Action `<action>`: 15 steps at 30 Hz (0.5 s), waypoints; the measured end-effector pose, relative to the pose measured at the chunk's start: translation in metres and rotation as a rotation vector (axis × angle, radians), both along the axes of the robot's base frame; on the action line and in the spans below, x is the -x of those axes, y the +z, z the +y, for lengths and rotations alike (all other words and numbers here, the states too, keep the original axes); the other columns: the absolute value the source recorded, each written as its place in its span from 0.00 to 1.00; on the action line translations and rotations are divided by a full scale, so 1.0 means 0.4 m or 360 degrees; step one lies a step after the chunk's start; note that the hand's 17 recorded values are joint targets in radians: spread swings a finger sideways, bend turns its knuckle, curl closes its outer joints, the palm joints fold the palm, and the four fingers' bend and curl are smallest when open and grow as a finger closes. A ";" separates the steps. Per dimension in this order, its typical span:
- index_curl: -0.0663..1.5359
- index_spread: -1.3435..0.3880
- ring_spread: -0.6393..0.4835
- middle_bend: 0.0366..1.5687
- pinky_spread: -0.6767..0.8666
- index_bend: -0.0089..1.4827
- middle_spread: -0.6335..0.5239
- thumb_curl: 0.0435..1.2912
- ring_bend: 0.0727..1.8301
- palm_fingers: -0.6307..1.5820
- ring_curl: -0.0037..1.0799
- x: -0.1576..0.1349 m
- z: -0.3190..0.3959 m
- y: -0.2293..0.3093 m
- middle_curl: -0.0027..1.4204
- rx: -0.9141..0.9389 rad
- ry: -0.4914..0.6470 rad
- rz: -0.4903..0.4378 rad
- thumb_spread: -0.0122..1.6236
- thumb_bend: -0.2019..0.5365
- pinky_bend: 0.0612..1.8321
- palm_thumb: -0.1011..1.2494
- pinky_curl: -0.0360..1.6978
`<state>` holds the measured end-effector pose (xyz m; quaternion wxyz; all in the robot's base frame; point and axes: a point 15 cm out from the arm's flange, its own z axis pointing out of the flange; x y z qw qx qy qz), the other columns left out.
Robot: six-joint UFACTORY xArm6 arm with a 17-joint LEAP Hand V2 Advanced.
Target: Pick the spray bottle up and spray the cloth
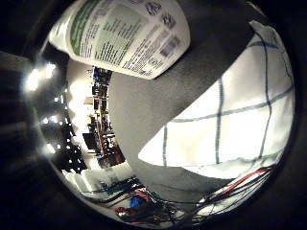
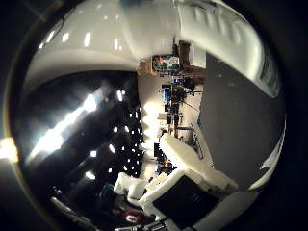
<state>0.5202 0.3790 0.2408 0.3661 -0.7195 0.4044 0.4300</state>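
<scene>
Fingers (image 2: 180,190) of the hand (image 2: 185,192), white and black, reach into the thumb side view from its edge, with one white finger stretched out toward the room. Whether they curl round anything cannot be told from these views, so the hand's state stays unknown. Close to the palm sits the spray bottle (image 1: 122,33), a white plastic body with a green and white printed label and a barcode; it fills a large part of the little finger side view and tilts across it. In the thumb side view the same bottle appears as a white ribbed shape with a strip of green label along one edge. Whether the bottle touches the hand is not visible. Beyond the bottle lies the desk (image 1: 139,110), covered in dark grey. On it rests the cloth (image 1: 230,120), white with thin dark check lines, spread flat with one corner pointing toward the middle of the desk. The bottle is apart from the cloth, with bare grey desk showing between them.
</scene>
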 end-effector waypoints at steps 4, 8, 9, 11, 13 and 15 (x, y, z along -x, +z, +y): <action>0.22 0.56 0.62 0.11 0.67 0.11 0.58 0.20 0.15 0.39 0.23 -0.008 -0.018 0.014 0.24 -0.0007 -0.0011 -0.0001 0.66 0.24 0.17 0.51 0.19; 0.22 0.56 0.63 0.11 0.67 0.11 0.58 0.20 0.15 0.38 0.23 -0.002 -0.027 0.035 0.24 -0.0019 0.0006 -0.0006 0.66 0.24 0.17 0.51 0.19; 0.22 0.57 0.63 0.11 0.67 0.11 0.58 0.20 0.15 0.39 0.23 -0.004 -0.031 0.040 0.24 -0.0020 0.0003 -0.0009 0.66 0.24 0.17 0.51 0.19; 0.22 0.57 0.63 0.11 0.67 0.11 0.58 0.20 0.15 0.39 0.23 -0.008 -0.041 0.050 0.24 -0.0025 -0.0003 -0.0014 0.66 0.24 0.17 0.51 0.19; 0.22 0.57 0.63 0.11 0.67 0.11 0.58 0.20 0.15 0.39 0.23 -0.010 -0.050 0.067 0.24 -0.0033 -0.0003 -0.0022 0.66 0.24 0.17 0.51 0.19; 0.22 0.57 0.63 0.11 0.67 0.11 0.58 0.20 0.14 0.39 0.23 -0.013 -0.059 0.090 0.24 -0.0040 -0.0007 -0.0043 0.66 0.24 0.17 0.51 0.19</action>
